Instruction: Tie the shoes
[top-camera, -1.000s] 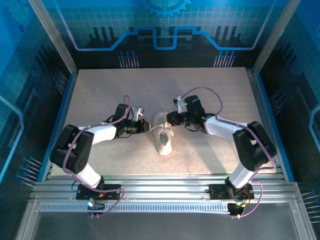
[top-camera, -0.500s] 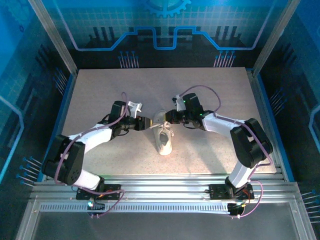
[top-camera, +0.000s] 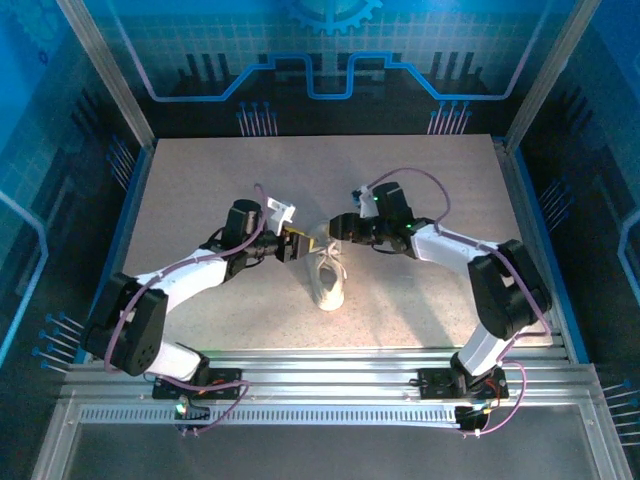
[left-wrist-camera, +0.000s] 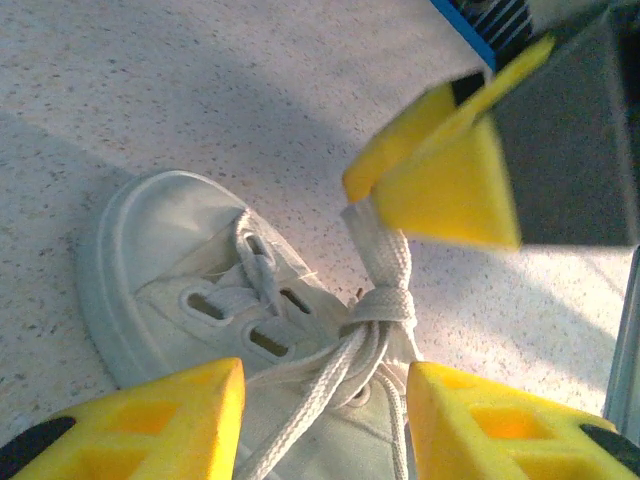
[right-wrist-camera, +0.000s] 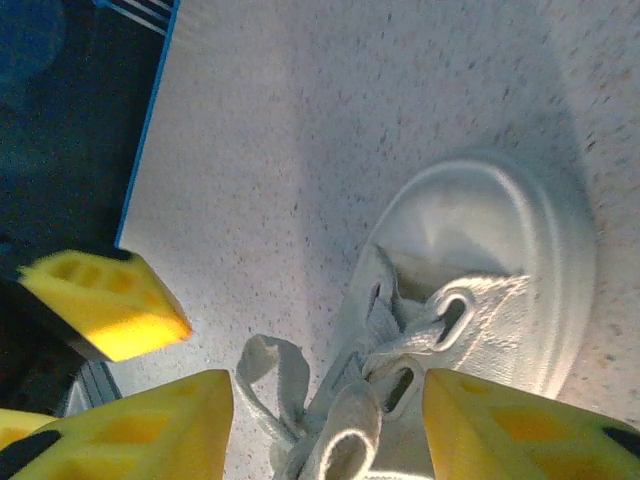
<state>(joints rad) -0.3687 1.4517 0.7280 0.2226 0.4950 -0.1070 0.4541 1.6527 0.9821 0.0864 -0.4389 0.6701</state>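
Note:
A small white sneaker (top-camera: 327, 278) lies mid-table, toe away from the arms' bases. Its laces are drawn into a knot (left-wrist-camera: 385, 305) over the tongue, and a loop (right-wrist-camera: 278, 372) lies off its side on the table. My left gripper (top-camera: 300, 246) hovers just left of the shoe's toe end, open, its yellow fingers either side of the laces (left-wrist-camera: 325, 425) without pinching them. My right gripper (top-camera: 338, 228) is just right of the toe end, also open (right-wrist-camera: 325, 430), with a lace loop lying loose between its fingers. The two grippers nearly meet over the shoe.
The speckled tabletop (top-camera: 200, 180) has free room all round the shoe. Blue side rails (top-camera: 128, 200) and metal frame posts border it. The other gripper's yellow finger (left-wrist-camera: 440, 175) sits close ahead in the left wrist view.
Both grippers were shut on lace loops, pulling outward; both have now opened and let the laces go. The left gripper has risen.

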